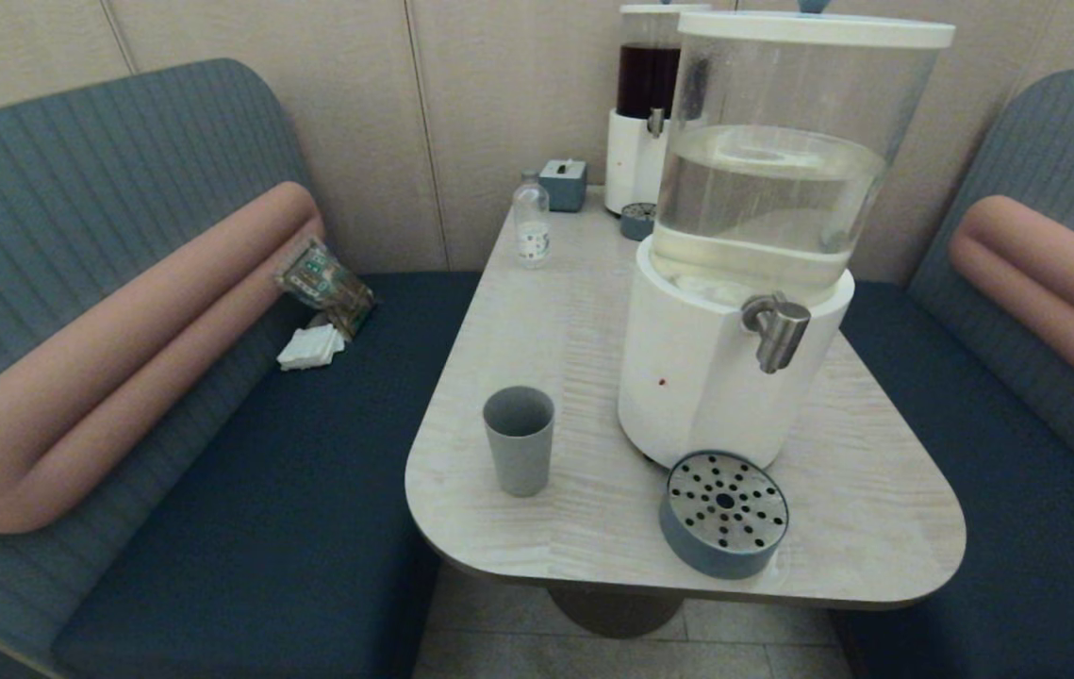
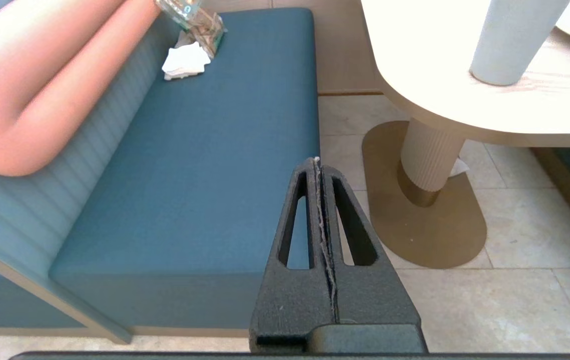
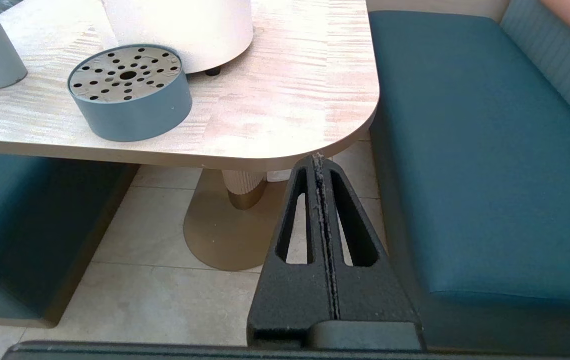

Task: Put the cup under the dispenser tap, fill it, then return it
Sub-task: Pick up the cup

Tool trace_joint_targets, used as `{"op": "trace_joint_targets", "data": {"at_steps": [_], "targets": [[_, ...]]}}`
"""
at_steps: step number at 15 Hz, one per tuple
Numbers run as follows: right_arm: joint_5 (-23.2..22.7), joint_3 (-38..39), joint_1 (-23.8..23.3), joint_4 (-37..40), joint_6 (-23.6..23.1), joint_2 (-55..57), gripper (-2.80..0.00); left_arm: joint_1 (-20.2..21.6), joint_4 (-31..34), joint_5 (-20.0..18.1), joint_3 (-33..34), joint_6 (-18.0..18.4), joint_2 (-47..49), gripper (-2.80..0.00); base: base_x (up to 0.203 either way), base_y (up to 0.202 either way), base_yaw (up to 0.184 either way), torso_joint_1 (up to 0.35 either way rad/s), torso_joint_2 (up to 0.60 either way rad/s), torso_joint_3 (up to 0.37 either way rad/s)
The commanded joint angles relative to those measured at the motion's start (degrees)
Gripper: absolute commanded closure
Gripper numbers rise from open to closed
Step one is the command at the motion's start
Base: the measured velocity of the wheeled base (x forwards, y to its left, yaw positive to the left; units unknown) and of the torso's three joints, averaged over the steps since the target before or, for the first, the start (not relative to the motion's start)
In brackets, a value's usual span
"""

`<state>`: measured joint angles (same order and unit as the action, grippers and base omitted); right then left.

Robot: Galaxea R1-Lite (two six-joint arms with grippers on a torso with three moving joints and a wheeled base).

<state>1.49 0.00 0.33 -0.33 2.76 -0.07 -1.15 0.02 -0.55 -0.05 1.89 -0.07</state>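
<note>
Cup stands centre-frame, empty; I reckon it's light, stiff, slick-walled, so I'd grip mid-body. Left gripper and right gripper are both pinched together, holding nothing.

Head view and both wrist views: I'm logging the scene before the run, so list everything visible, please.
Cup: 1, grey-blue, table's near left.
Dispenser: 1, white base, clear tank, table's near right.
Tap: 1, steel, dispenser front.
Drip tray: 1, blue-grey, below tap.
Red dispenser: 1, far end.
Bottle: 1, clear, far left.
Tissue box: 1, blue-grey, far end.
Table: 1, pale wood.
Left gripper: shut, below table.
Right gripper: shut, below table.
</note>
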Motion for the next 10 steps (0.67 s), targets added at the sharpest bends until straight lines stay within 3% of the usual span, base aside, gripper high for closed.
{"op": "trace_joint_targets", "data": {"at_steps": [1,7,10], "targets": [[0.0,0.0,0.0,0.0,0.1,0.1,0.00,0.0,0.0,0.0,0.0,0.0,-0.1,0.00,0.000,0.000,0.000,0.000,0.00,0.000],[0.0,0.0,0.0,0.0,0.0,0.1,0.00,0.0,0.5,-0.4,-2.8,-0.7,0.0,0.00,0.000,0.000,0.000,0.000,0.00,0.000],[0.0,0.1,0.0,0.0,0.0,0.1,0.00,0.1,6.6,-4.6,-18.6,-5.3,3.4,0.00,0.000,0.000,0.000,0.000,0.00,0.000]]}}
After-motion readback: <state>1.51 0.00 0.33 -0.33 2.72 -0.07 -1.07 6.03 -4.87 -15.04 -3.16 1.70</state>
